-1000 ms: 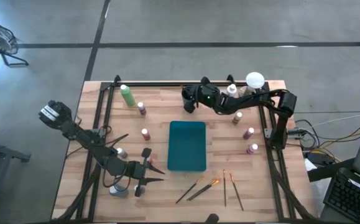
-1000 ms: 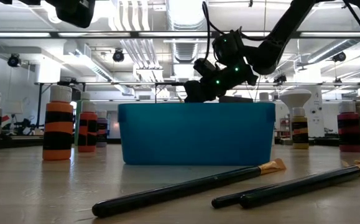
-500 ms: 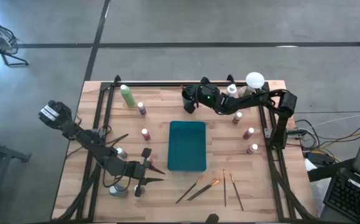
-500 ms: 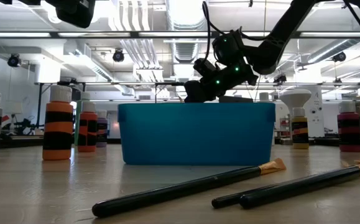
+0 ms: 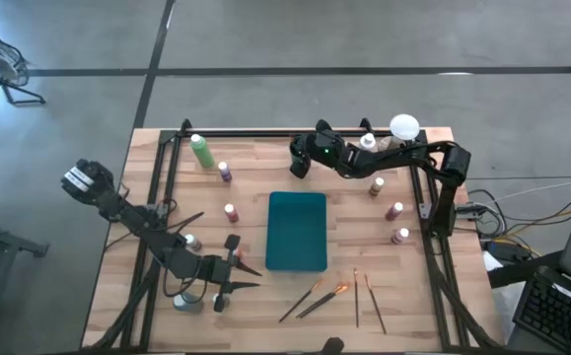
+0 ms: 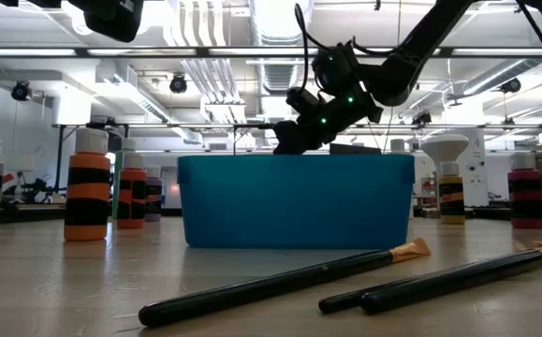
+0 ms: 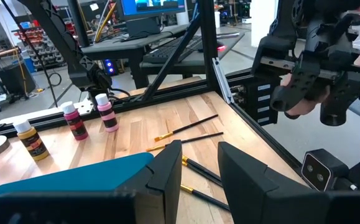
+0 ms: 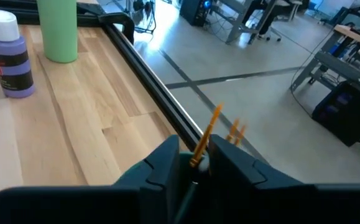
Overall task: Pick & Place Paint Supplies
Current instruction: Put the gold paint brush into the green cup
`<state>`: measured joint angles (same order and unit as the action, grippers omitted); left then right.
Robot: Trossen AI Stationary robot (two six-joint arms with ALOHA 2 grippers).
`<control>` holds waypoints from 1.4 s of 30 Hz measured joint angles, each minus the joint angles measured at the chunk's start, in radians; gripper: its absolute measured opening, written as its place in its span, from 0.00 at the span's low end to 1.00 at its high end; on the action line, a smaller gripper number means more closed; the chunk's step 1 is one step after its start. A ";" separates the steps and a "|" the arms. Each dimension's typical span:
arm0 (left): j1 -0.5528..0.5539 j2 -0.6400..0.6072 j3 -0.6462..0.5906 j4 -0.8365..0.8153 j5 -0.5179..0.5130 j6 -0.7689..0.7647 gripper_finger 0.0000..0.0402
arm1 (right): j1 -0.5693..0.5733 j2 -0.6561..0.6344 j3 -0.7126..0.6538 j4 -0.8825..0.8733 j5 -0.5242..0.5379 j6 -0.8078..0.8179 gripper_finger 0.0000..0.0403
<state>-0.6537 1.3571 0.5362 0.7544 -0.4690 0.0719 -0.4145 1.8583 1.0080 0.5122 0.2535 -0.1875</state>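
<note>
My right gripper [image 5: 300, 161] hovers just past the far edge of the teal tray [image 5: 297, 232], above its far rim in the low view [image 6: 289, 140]. A thin brush with orange bristles [image 8: 208, 133] stands in the narrow gap between its slightly parted fingers [image 8: 194, 163]. My left gripper [image 5: 249, 272] waits open and level near the tray's near left corner, with nothing between its fingers [image 7: 199, 171]. More brushes [image 5: 317, 296] lie on the table near the tray's near right corner. Small bottles [image 5: 232, 212] stand upright on both sides of the tray. My right gripper has the brush's handle [image 8: 198, 155] in the gap between its fingers, bristle end pointing away from the wrist. The gap looks wider than the handle. Whether either finger touches the handle, I cannot tell.
A tall green bottle [image 5: 202, 151] and a purple one [image 5: 225, 172] stand at the far left. Brown and red bottles [image 5: 394, 210] stand right of the tray. A white-domed object [image 5: 404, 126] is at the far right. Black rails [image 5: 162, 197] run along the table's sides.
My right gripper has shifted slightly toward the table's left side above the tray's far rim. Everything on the table has stayed put.
</note>
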 joint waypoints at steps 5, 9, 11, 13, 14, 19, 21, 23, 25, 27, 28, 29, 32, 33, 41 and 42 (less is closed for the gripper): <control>0.000 0.000 0.000 -0.001 0.000 0.000 0.27 | 0.005 -0.048 0.003 -0.016 0.001 -0.003 0.29; 0.000 0.000 0.000 -0.002 0.000 0.000 0.27 | 0.007 -0.106 0.004 -0.074 0.000 -0.005 0.32; 0.000 0.000 0.000 -0.003 0.000 0.000 0.27 | 0.011 -0.145 0.004 -0.109 0.001 -0.007 0.33; 0.000 0.000 0.000 -0.005 0.000 0.000 0.27 | 0.016 -0.188 0.006 -0.138 0.002 -0.010 0.34; 0.000 0.000 0.000 -0.005 0.000 0.000 0.27 | 0.020 -0.211 0.008 -0.158 0.002 -0.013 0.34; 0.000 0.000 0.000 -0.006 0.000 0.001 0.27 | 0.052 -0.334 0.030 -0.246 0.003 -0.039 0.31; 0.001 0.000 0.000 -0.006 0.000 0.001 0.27 | 0.071 -0.385 0.046 -0.298 0.003 -0.052 0.28; 0.003 0.000 0.000 -0.006 0.000 0.006 0.27 | 0.092 -0.433 0.070 -0.355 0.004 -0.057 0.25; 0.005 0.000 0.000 -0.005 0.000 0.006 0.27 | 0.119 -0.473 0.098 -0.428 0.008 -0.059 0.22; 0.006 0.000 0.001 -0.008 0.000 0.007 0.27 | 0.150 -0.509 0.133 -0.519 0.008 -0.057 0.18; 0.006 0.000 0.002 -0.008 0.000 0.007 0.27 | 0.168 -0.525 0.154 -0.568 0.009 -0.057 0.17; 0.006 0.000 0.002 -0.008 0.000 0.007 0.27 | 0.187 -0.537 0.175 -0.613 0.010 -0.056 0.15; 0.008 0.000 0.002 -0.010 0.000 0.008 0.27 | 0.255 -0.564 0.230 -0.761 0.034 -0.053 0.10; 0.009 0.000 0.002 -0.010 0.000 0.008 0.27 | 0.281 -0.566 0.249 -0.804 0.065 -0.049 0.08; 0.011 0.000 0.002 -0.008 0.000 0.008 0.27 | 0.464 -0.560 0.382 -1.162 0.200 0.143 0.03; 0.011 0.000 0.002 -0.007 0.000 0.007 0.27 | 0.483 -0.560 0.388 -1.195 0.200 0.177 0.03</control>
<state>-0.6430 1.3571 0.5381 0.7469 -0.4694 0.0794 0.0684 1.2987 1.3959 -0.6824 0.4540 -0.0106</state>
